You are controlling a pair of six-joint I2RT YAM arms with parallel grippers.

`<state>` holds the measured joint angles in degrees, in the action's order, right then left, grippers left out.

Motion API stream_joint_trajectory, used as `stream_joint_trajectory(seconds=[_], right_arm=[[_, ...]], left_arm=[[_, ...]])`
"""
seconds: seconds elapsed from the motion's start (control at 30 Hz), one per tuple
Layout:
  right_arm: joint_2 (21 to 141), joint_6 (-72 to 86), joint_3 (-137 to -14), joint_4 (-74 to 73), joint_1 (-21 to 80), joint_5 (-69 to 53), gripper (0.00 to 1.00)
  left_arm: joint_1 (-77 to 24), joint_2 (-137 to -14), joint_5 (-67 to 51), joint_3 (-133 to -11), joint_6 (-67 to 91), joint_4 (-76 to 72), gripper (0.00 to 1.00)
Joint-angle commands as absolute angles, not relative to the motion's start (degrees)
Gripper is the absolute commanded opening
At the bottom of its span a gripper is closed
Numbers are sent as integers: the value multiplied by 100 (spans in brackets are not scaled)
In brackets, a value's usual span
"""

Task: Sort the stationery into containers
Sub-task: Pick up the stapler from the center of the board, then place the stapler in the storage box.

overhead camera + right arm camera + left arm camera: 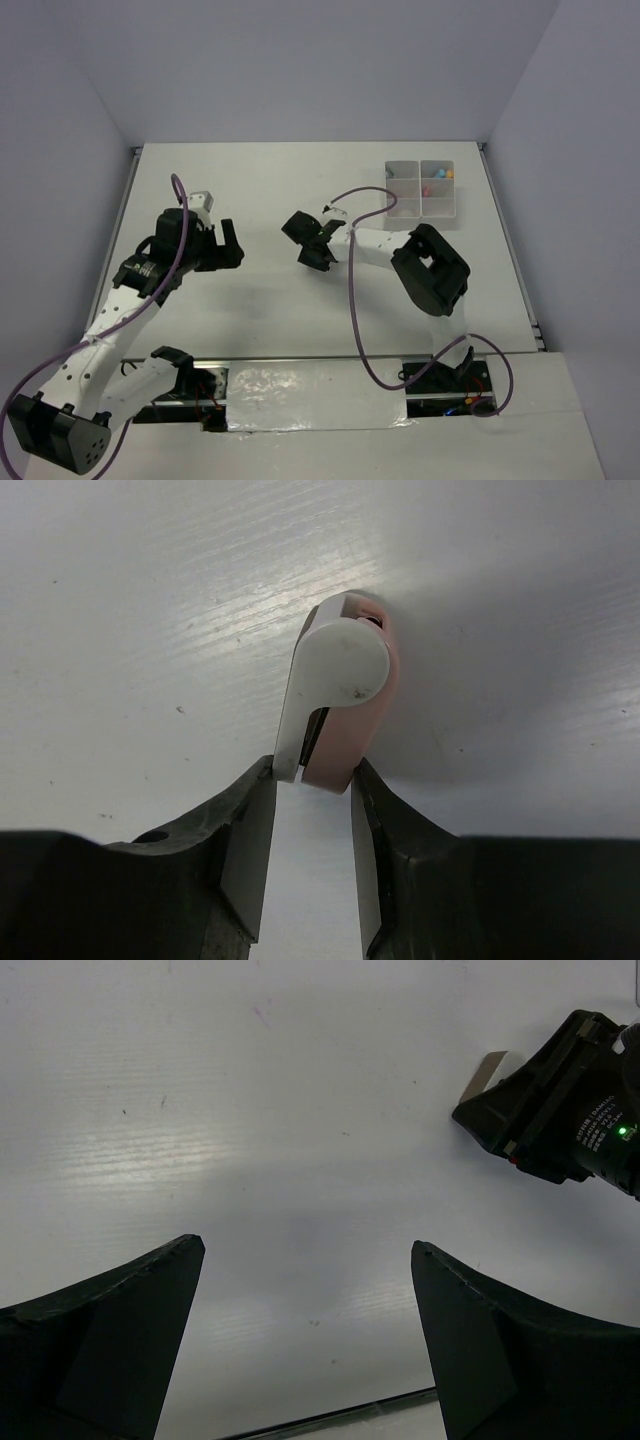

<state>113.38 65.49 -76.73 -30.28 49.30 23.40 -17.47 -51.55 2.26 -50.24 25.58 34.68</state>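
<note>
Right end effector (pixel 312 775) clamps a half-hidden pink-white item (pixel 345 670), perhaps tape; left end effector (pixel 307 1245) gapes.

I count two arms (pixel 105 325), one divided box (pixel 421 216) near the far right corner, six compartments (pixel 404 205) showing, three small coloured pieces (pixel 437 179) across two, and one pink-and-white piece (pixel 338 695) outside it.
</note>
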Motion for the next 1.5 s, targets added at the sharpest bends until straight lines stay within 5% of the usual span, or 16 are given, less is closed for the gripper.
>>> stream_joint_trajectory(seconds=[0.0,0.3,0.73,1.1,1.3,1.47], right_arm=[[11137,6224,-7436,-2779,4992,2330,5],[9336,5309,-6340,-1883,4475,1935,4],[6391,7592,-3710,1209,1030,-1229,6],[7548,10202,-3041,5112,-474,-1643,4],[7928,10933,-2760,5818,-633,-1240,5],[7569,10249,-3059,4810,-791,-1451,5]], left_arm=[[-1793,-5115,141,-5036,2487,3305,98],[-1934,-5142,211,-5045,2505,3331,98],[-2074,-5080,351,-5045,2540,3357,99],[-2259,-5071,466,-5036,2566,3375,99],[-2294,-5133,466,-5062,2566,3393,99],[-2303,-5124,474,-5062,2566,3393,99]])
